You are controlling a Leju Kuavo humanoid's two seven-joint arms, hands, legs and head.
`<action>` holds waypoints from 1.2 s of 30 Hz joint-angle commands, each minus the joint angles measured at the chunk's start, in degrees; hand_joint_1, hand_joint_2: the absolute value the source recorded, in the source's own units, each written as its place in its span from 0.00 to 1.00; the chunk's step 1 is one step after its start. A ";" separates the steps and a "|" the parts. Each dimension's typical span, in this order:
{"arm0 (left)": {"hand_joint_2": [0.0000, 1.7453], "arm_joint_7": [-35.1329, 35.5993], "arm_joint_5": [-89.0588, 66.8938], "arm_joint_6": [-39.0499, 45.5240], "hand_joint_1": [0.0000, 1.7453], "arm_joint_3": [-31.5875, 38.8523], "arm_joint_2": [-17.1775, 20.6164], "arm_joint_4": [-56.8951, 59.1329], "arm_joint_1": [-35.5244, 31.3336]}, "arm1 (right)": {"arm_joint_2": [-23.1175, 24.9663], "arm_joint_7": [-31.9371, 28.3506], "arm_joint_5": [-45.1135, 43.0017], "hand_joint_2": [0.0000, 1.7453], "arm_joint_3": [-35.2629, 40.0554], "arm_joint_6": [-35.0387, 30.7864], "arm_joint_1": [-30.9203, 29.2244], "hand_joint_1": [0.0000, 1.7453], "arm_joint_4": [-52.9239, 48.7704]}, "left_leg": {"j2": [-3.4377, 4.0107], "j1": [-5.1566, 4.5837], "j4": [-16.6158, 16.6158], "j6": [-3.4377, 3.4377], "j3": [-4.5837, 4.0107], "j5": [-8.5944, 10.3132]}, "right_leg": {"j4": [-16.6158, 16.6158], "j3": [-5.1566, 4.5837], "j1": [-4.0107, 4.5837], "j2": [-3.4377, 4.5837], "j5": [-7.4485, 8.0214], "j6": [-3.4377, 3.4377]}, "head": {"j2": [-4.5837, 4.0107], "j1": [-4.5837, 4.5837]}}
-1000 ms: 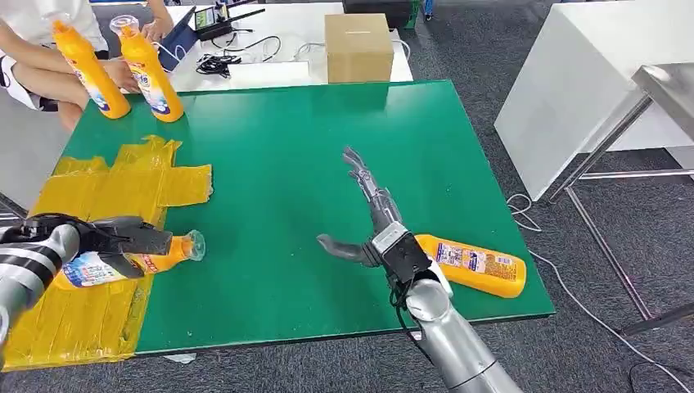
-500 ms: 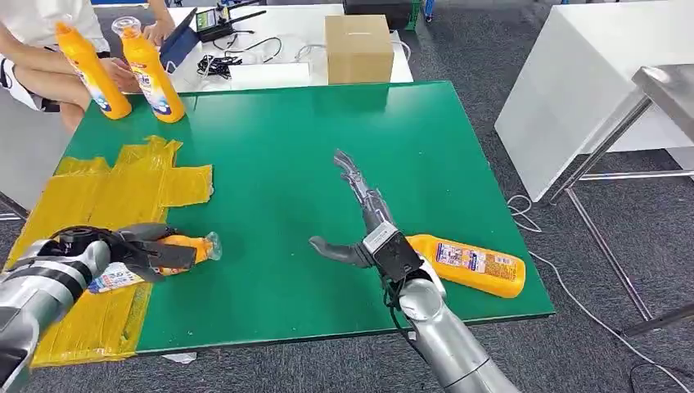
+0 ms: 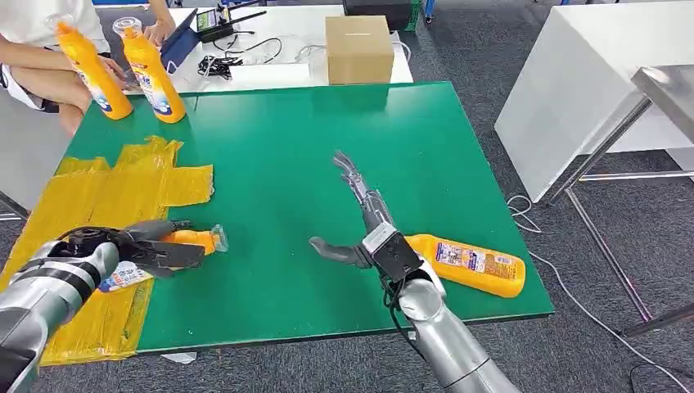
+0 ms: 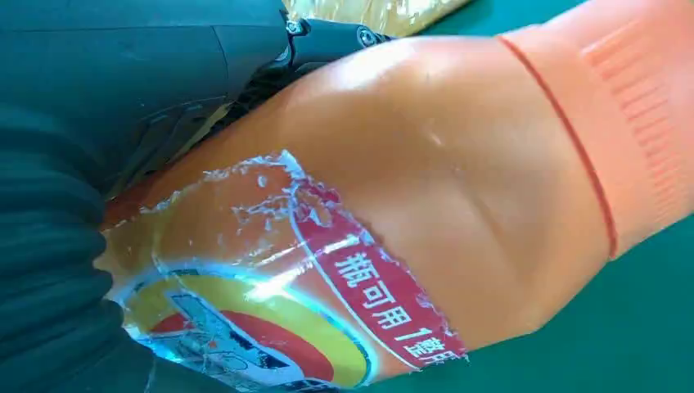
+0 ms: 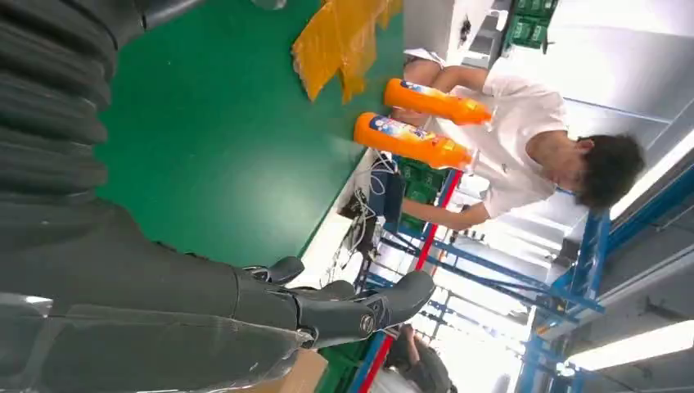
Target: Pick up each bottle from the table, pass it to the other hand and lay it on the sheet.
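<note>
Lying across the yellow sheet (image 3: 98,205) edge, gripped by the left hand (image 3: 135,246): one orange detergent bottle (image 3: 176,243), not yet released. Hovering spread and empty, the right hand (image 3: 360,225). Waiting beside it, another lying bottle (image 3: 470,264); standing far off, two upright bottles (image 3: 123,70).

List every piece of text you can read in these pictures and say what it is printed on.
"瓶可用1" followed by a cut-off character: red band on the label of the bottle held in the left hand.
Labels on the lying bottle and the two standing bottles: too small to read.
</note>
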 commanded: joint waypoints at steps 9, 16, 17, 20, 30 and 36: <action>1.00 0.18 0.89 12.71 0.00 0.32 -2.23 -3.78 -0.62 | -0.79 0.75 0.52 1.00 -0.29 -0.60 -1.17 0.00 2.79 | 0.02 0.01 -0.01 -0.02 0.07 -0.05 | -0.02 0.06 0.02 -0.05 -0.05 0.02 | 0.00 0.00; 1.00 4.38 -3.29 19.55 0.00 -0.37 -2.00 -8.73 -1.12 | -0.65 1.66 1.25 1.00 -1.44 -1.11 -0.32 0.00 1.95 | -0.01 0.04 0.04 -0.03 0.14 -0.12 | -0.02 0.17 0.04 -0.10 -0.12 0.05 | 0.00 0.00; 1.00 4.78 -3.72 20.17 0.00 -0.34 -2.04 -9.12 -1.11 | -0.64 1.75 1.38 1.00 -1.53 -1.14 -0.25 0.00 1.89 | -0.02 0.02 0.01 -0.02 0.06 -0.06 | -0.02 0.07 0.02 -0.09 -0.07 0.04 | 0.00 0.00; 1.00 5.12 -4.09 20.69 0.00 -0.28 -2.06 -9.74 -0.99 | -0.65 1.85 1.54 1.00 -1.61 -1.19 -0.15 0.00 1.75 | -0.01 0.03 0.02 -0.02 0.02 -0.05 | -0.01 0.03 0.03 -0.07 -0.05 0.02 | 0.00 -0.02; 1.00 2.11 -0.37 28.43 0.00 7.92 -0.50 -25.01 5.57 | -0.55 2.70 2.45 1.00 -2.57 -2.03 1.09 0.00 0.72 | 0.09 0.00 0.00 -0.03 0.12 -0.12 | -0.02 0.11 0.01 0.01 -0.09 0.03 | 0.00 0.00; 1.00 -7.60 21.06 26.36 0.00 26.67 -5.48 -51.18 23.30 | -3.76 6.79 9.96 1.00 -1.59 -8.18 3.15 0.00 -3.62 | 0.10 -0.04 -0.07 -0.01 0.11 -0.09 | -0.06 0.08 -0.04 0.03 -0.07 0.04 | 0.00 0.00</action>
